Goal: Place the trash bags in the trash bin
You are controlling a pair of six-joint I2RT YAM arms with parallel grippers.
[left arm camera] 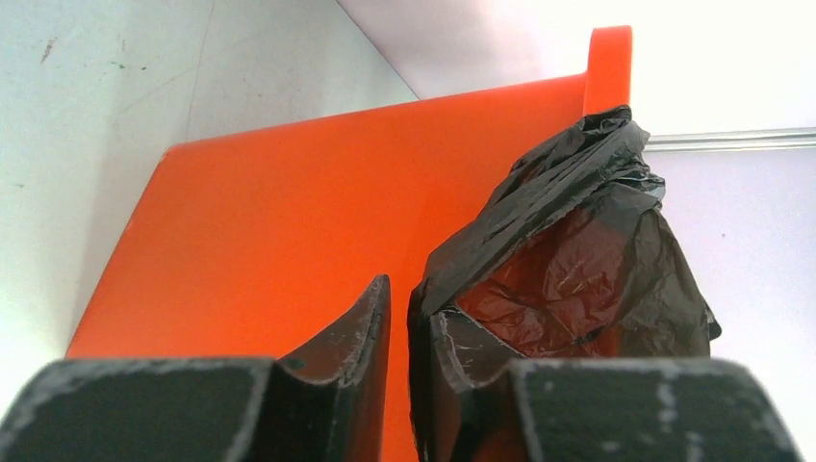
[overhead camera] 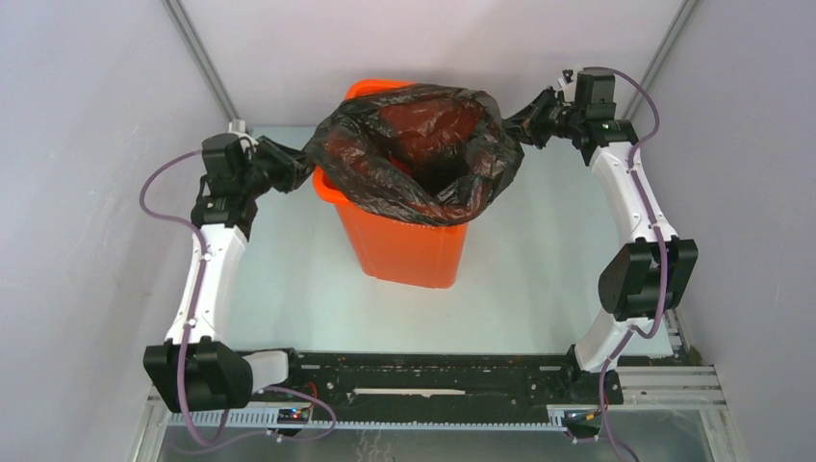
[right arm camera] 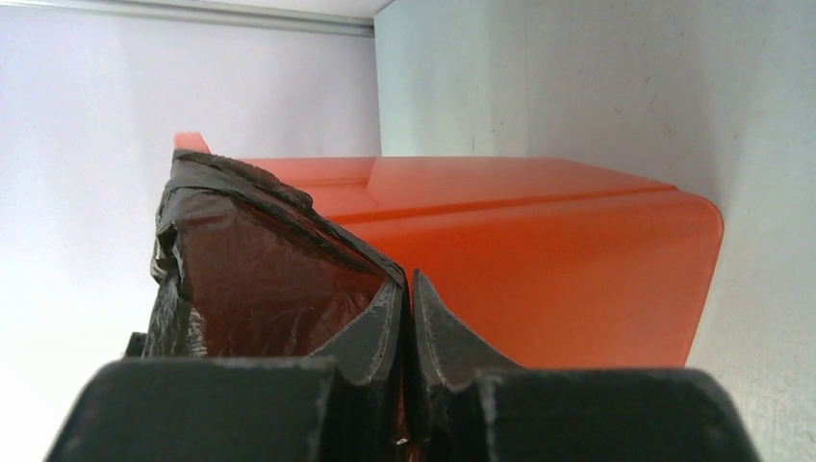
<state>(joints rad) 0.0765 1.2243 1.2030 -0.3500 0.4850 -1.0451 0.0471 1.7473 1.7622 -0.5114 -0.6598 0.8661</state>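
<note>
The orange trash bin stands mid-table with the black trash bag spread over its mouth and sagging inside. My left gripper is at the bag's left edge, level with the rim. In the left wrist view its jaws stand slightly apart, orange bin wall showing through the gap. The bag drapes only over the right finger. My right gripper is at the bag's right edge. Its jaws are almost together, with the bag's rim running into the slit, beside the bin wall.
The bin stands upright on the table. Pale walls enclose the table on the left, right and back. A black rail with the two arm bases runs along the near edge.
</note>
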